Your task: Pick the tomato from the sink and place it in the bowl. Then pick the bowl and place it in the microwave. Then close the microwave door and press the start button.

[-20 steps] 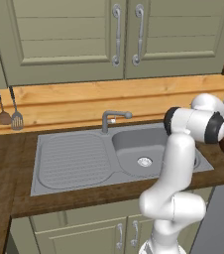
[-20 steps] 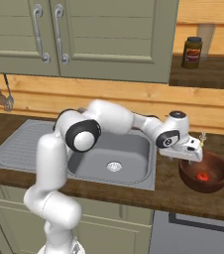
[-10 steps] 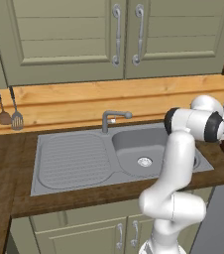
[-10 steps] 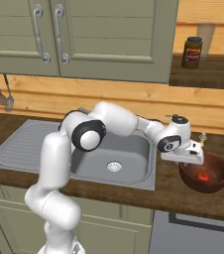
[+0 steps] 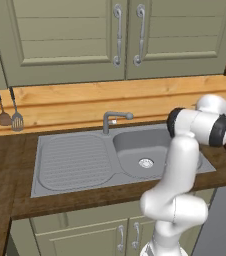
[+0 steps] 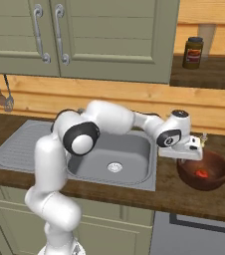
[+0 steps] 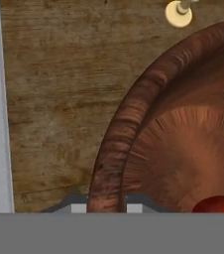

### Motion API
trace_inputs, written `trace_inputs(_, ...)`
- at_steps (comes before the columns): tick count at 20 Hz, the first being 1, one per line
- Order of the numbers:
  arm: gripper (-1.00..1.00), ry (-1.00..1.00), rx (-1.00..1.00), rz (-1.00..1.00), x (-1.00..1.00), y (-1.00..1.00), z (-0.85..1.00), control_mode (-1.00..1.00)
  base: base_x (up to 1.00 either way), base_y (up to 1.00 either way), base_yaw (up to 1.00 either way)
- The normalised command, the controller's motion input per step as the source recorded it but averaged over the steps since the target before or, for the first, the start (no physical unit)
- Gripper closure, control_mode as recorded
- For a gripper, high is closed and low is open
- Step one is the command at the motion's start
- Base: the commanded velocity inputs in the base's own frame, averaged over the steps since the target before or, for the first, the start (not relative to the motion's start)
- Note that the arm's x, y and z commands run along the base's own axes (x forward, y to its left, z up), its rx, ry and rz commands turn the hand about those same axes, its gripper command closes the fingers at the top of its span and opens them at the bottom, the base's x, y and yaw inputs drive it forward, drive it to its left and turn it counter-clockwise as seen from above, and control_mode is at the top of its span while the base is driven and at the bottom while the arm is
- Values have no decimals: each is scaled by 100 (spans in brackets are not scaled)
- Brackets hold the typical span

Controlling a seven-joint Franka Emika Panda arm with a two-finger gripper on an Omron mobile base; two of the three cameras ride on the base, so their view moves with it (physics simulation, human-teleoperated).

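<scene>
I see the small red tomato (image 6: 201, 174) already in the dark reddish-brown wooden bowl (image 6: 204, 172), my hand (image 7: 106, 207) closed on its rim; microwave steps remain.

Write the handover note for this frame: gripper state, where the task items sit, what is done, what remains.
Gripper: low over the bowl's near rim, one finger on each side of the wall in the hand view; it has closed on the rim.
Tomato: inside the bowl, on the counter right of the sink.
Done: tomato moved from sink to bowl.
Left: lift the bowl, set it in the microwave, close the door, press start.
</scene>
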Motion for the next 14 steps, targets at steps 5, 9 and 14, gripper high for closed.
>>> trace_inputs(5,100,2,-1,23,-77,54,94,-100,0,0,0)
trace_inputs(9,100,8,0,37,-72,61,84,-100,0,0,0)
trace_inputs(14,100,-10,-1,40,-79,54,76,-100,0,0,0)
